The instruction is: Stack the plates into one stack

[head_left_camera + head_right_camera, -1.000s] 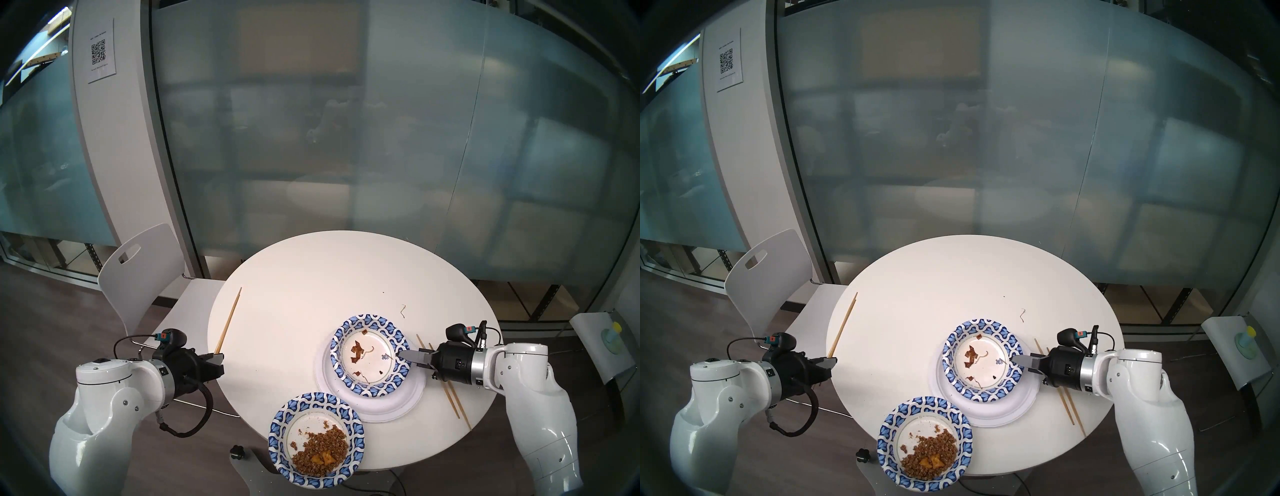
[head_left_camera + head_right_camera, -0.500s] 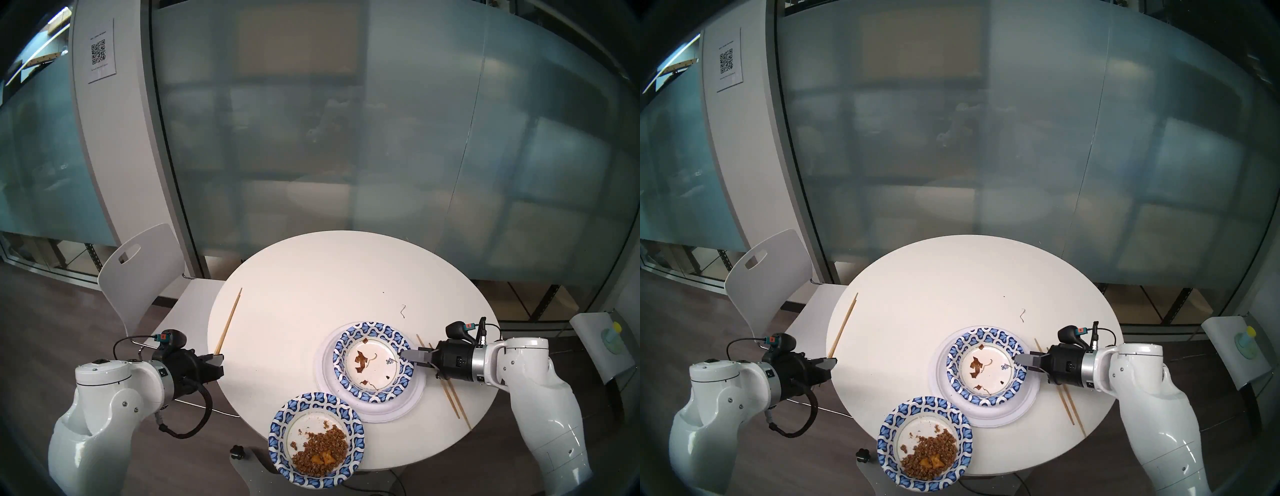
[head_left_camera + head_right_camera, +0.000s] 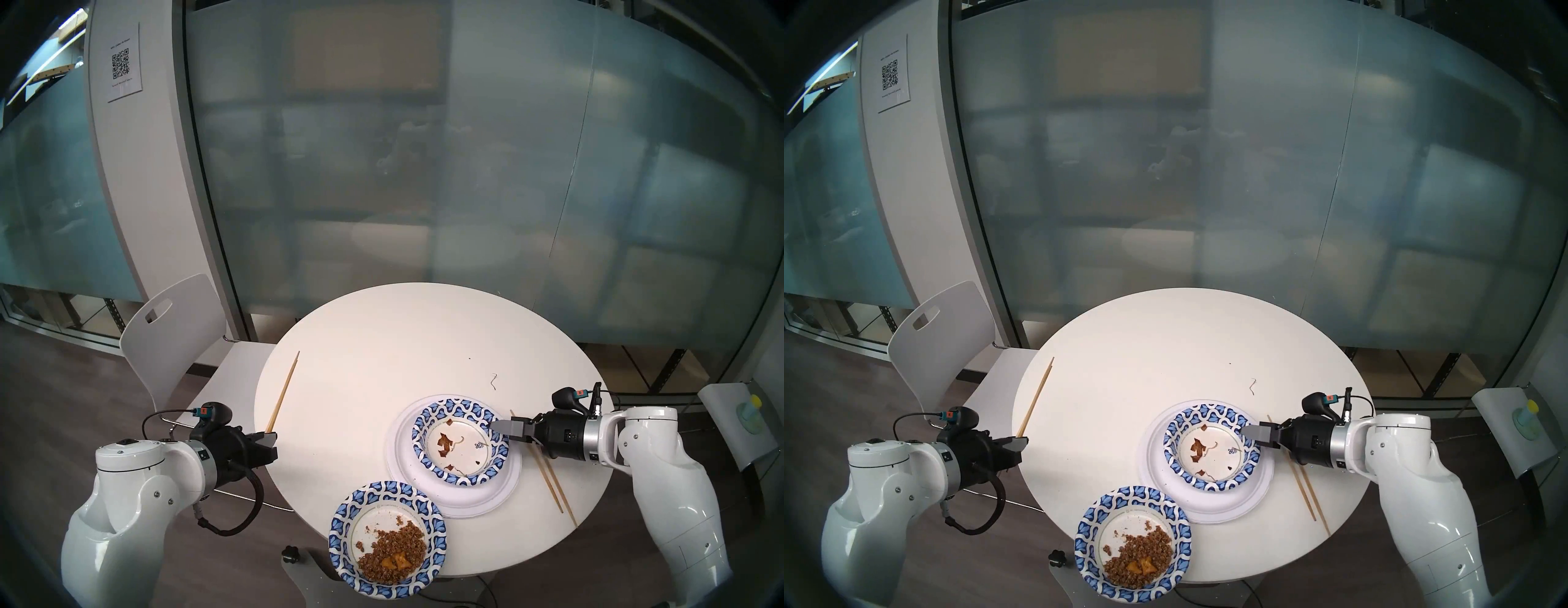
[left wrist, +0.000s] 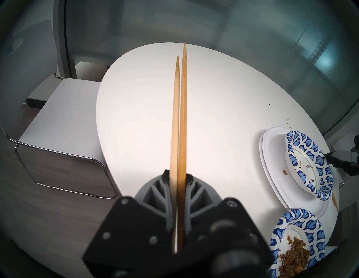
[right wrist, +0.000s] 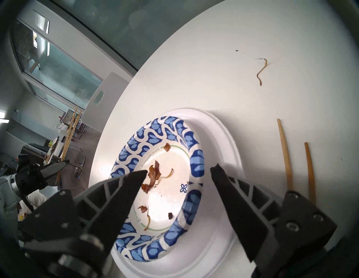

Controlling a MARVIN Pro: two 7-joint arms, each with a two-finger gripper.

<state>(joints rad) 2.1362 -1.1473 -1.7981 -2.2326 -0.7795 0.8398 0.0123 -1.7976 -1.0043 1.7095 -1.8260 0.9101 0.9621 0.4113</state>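
Stack partly built; one patterned dish outstanding.

On white round tabletop (image 3: pixel 382 382): two white paper plates (image 3: pixel 479 492) nested at right, blue-patterned dish with brown scraps (image 3: pixel 460 441) seated on top. Second blue-patterned dish, holding crumbled food (image 3: pixel 388 541), apart at near edge, overhanging, not yet stacked. Right gripper (image 5: pixel 178 168) fingers spread wide, empty, astride top dish's rim. Left gripper (image 4: pixel 178 186) fingers clamped on chopstick pair (image 4: pixel 179 116). Loose chopsticks (image 3: pixel 547 471) right of stack.

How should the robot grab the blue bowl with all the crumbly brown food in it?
Probably by the patterned rim of the blue bowl, on its empty left side, coming in from the left edge of the table. The brown food sits low and toward the right, and the bowl overhangs the table's near edge, so keep it level.
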